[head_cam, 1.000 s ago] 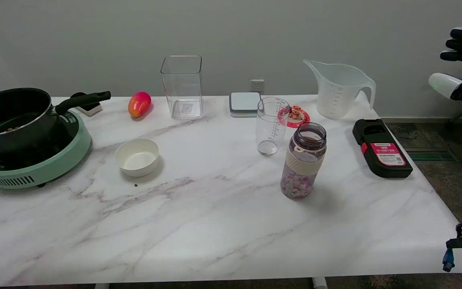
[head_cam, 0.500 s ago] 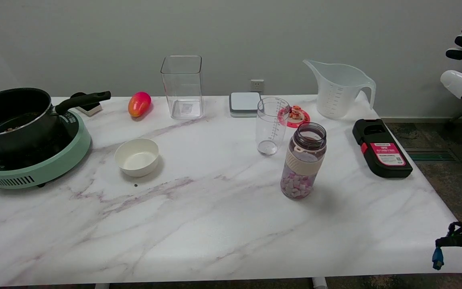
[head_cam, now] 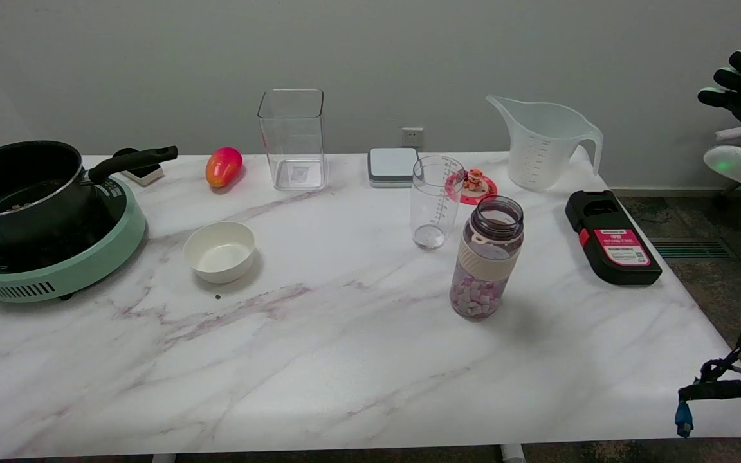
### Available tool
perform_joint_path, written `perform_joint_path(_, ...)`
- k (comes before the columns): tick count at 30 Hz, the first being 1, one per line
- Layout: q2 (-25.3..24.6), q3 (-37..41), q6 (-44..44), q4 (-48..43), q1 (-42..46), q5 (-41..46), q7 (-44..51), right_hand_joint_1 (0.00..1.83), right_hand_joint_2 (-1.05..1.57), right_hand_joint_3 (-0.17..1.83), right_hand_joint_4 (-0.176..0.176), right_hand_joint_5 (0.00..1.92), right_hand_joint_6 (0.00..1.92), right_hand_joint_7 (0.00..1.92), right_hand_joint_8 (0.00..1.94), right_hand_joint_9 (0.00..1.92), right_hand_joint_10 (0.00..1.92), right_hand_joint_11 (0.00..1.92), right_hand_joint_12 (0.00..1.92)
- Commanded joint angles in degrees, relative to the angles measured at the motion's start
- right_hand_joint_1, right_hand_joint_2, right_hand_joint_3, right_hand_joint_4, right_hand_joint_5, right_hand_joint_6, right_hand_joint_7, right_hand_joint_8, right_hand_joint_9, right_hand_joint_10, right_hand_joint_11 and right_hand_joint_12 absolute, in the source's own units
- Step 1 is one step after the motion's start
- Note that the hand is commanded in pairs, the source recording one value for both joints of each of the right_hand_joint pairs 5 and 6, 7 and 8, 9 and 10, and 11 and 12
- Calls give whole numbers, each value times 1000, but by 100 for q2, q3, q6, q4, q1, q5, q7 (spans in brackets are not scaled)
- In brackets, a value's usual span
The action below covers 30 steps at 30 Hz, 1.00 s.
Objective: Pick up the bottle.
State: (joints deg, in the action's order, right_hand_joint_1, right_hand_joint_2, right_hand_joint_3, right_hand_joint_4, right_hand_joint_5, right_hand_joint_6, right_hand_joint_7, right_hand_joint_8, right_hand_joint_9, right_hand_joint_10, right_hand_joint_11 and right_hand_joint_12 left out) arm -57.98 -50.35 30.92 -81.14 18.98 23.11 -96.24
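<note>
Head view: bottle (head_cam: 487, 258) far from fingers (head_cam: 740, 80)

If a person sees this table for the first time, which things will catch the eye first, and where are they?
Probably the open bottle, part full of pink and white pieces, standing upright right of centre on the marble table. Next, the bright red-orange mango near the far edge and the black pot on the green cooker at far left.

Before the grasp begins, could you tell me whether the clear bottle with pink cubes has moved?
No; the clear bottle with pink cubes stands exactly as before beside the clear measuring cup.
</note>
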Motion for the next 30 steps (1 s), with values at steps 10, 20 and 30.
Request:
perform_joint_path(10,175,-978,975,291,377,416,-438,1222,-680,889,0,97,97,348,348,442,442,610,610)
perform_joint_path(20,339,-3065,1083,273,-122,416,-198,1120,-759,366,0,19,19,188,188,369,369,529,529)
perform_joint_path(30,-83,-4193,1337,836,-651,585,1208,1075,-741,219,0,0,0,178,178,346,346,488,488)
